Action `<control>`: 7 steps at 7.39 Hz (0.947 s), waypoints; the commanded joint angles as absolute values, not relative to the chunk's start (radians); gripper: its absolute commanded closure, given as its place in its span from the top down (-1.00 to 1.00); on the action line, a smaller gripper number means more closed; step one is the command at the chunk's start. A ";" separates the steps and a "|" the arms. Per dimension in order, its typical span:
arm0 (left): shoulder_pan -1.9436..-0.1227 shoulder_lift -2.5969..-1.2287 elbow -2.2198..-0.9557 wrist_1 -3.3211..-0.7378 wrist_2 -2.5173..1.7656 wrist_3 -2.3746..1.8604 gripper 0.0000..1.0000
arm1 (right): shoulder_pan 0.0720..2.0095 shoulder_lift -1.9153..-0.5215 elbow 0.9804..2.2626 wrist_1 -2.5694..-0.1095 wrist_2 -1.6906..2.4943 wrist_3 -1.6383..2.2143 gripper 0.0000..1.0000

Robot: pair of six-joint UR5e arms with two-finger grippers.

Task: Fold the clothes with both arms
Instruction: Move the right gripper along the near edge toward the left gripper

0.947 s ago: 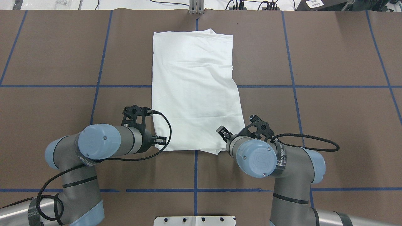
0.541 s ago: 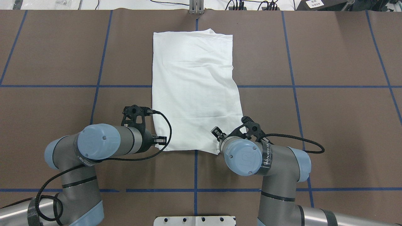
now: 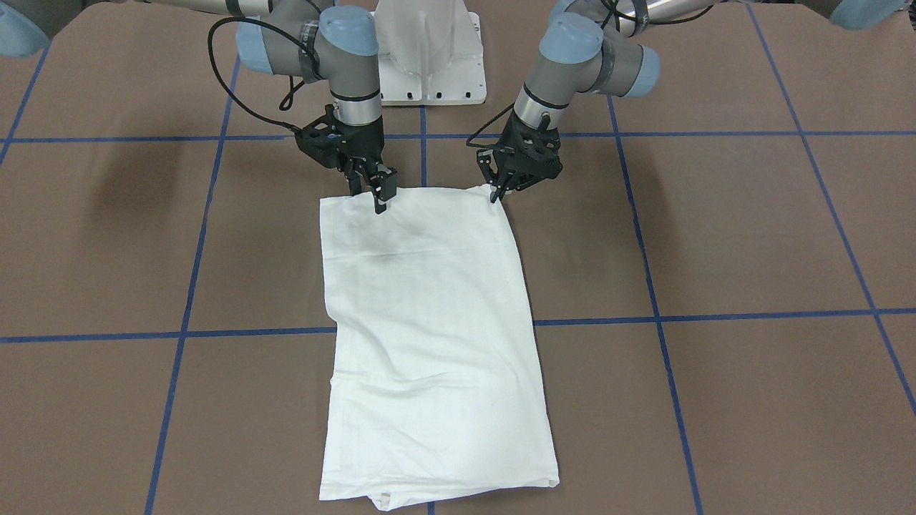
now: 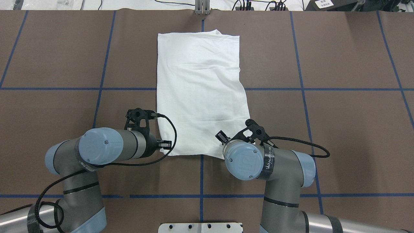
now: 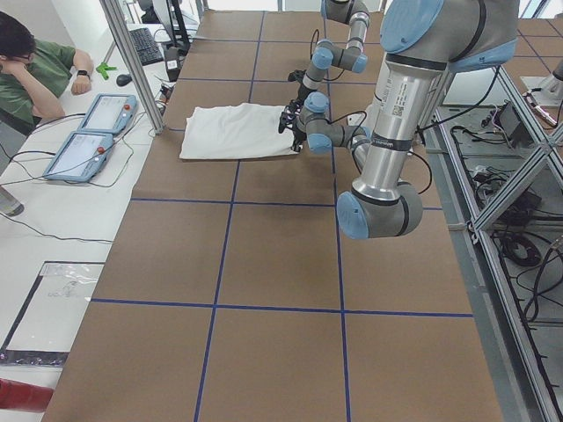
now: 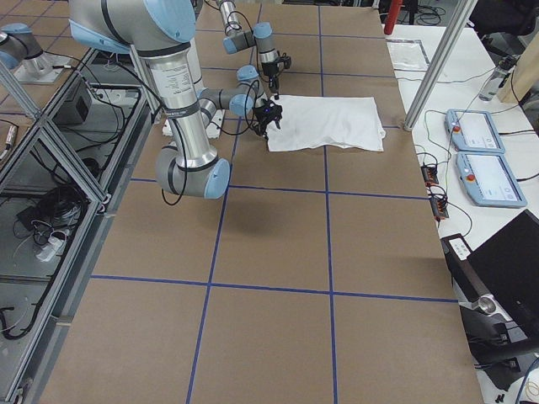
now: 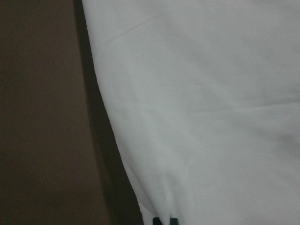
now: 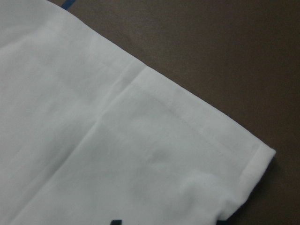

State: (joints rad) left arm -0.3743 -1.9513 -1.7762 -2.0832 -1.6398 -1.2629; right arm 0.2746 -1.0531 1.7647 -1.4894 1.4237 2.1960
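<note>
Overhead exterior view: white shirt [image 4: 200, 90] lies flat on the brown table [image 4: 339, 129], folded into 1 long rectangle, directly ahead of the white pedestal base [image 4: 200, 227] and well apart from it. Left gripper [image 3: 496, 194], ahead-left of the base, pinches the shirt's base-side corner, fingertips drawn together. Right gripper [image 3: 373, 197], ahead-right of the base, stands with jaws spread over the shirt's base-side edge.

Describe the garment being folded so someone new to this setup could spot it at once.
On the brown table gridded with blue tape, look at the middle. The white shirt lies there as a long flat rectangle, its robot-side edge at the left claw and right claw. Unlike the white pedestal base behind them, it is soft, wrinkled cloth.
</note>
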 commanded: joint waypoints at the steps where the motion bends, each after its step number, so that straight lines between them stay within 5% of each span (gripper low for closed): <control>1: -0.374 -1.951 -1.776 -2.083 -1.640 -1.262 -1.00 | 0.273 -1.051 1.763 -1.494 1.422 2.203 -0.29; 3: -0.374 -1.951 -1.776 -2.083 -1.640 -1.262 -1.00 | 0.273 -1.043 1.766 -1.508 1.425 2.200 -0.11; 6: -0.374 -1.950 -1.776 -2.083 -1.640 -1.264 -1.00 | 0.267 -1.043 1.779 -1.548 1.430 2.189 0.66; 7: -0.374 -1.948 -1.776 -2.083 -1.640 -1.264 -1.00 | 0.255 -1.043 1.776 -1.548 1.428 2.191 0.68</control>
